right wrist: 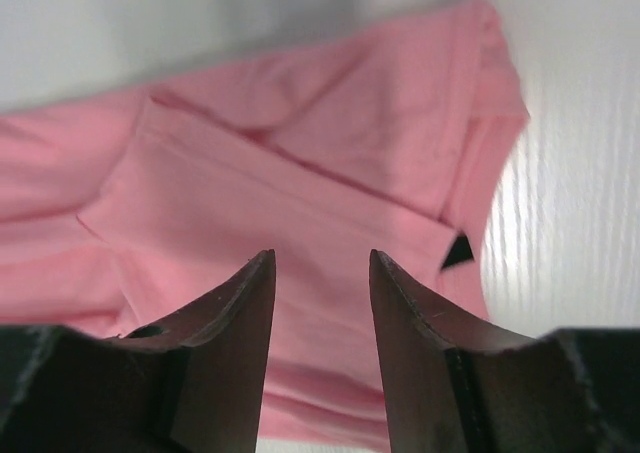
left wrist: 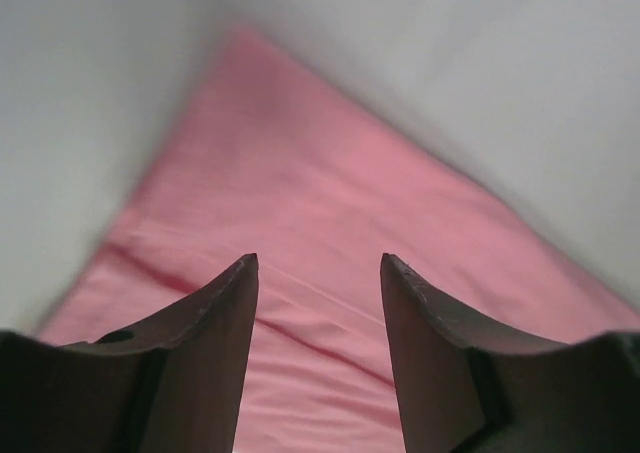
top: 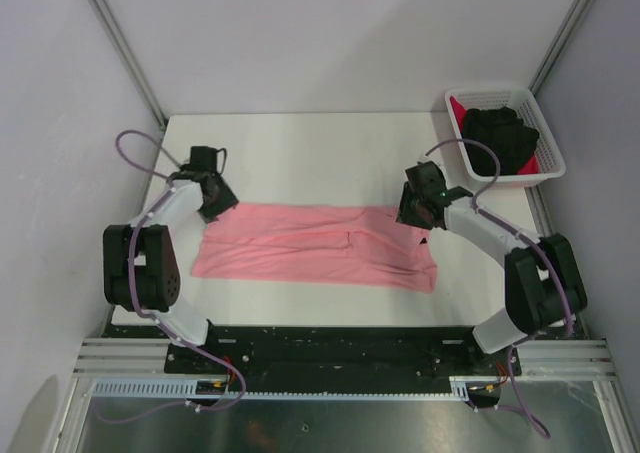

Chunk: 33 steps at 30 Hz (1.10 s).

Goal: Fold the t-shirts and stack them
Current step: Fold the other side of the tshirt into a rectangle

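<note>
The salmon-pink t-shirt lies partly folded in a long flat band across the middle of the white table. My left gripper hovers open over its far left corner; the left wrist view shows pink cloth between and beyond the empty jaws. My right gripper hovers open over its far right end; the right wrist view shows folded pink cloth and the dark neck label beside the empty jaws. A black t-shirt lies crumpled on a bright red one in the basket.
The white lattice basket stands at the table's far right corner. Grey walls close in the table at the back and sides. The arm bases sit on the near rail.
</note>
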Each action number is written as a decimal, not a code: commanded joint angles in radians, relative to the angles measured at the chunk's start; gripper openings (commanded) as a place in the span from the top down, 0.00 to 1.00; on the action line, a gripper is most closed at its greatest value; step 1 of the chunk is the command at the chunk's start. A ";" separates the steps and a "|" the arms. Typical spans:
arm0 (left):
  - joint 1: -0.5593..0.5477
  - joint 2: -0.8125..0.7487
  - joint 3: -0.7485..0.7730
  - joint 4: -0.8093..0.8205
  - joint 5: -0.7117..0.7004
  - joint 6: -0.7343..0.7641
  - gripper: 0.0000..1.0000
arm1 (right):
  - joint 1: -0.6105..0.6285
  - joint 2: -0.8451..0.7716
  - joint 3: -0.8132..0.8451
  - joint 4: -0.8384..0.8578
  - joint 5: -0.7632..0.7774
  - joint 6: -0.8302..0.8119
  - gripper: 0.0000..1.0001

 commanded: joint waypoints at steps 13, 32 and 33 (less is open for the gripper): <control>-0.544 0.371 0.472 0.152 0.384 0.201 0.45 | -0.069 0.037 0.030 -0.025 0.068 0.049 0.54; -0.682 0.650 0.735 0.154 0.469 0.208 0.50 | -0.164 -0.085 -0.137 0.034 -0.049 0.062 0.54; -0.684 0.651 0.736 0.155 0.469 0.208 0.51 | -0.165 -0.082 -0.139 0.036 -0.051 0.062 0.54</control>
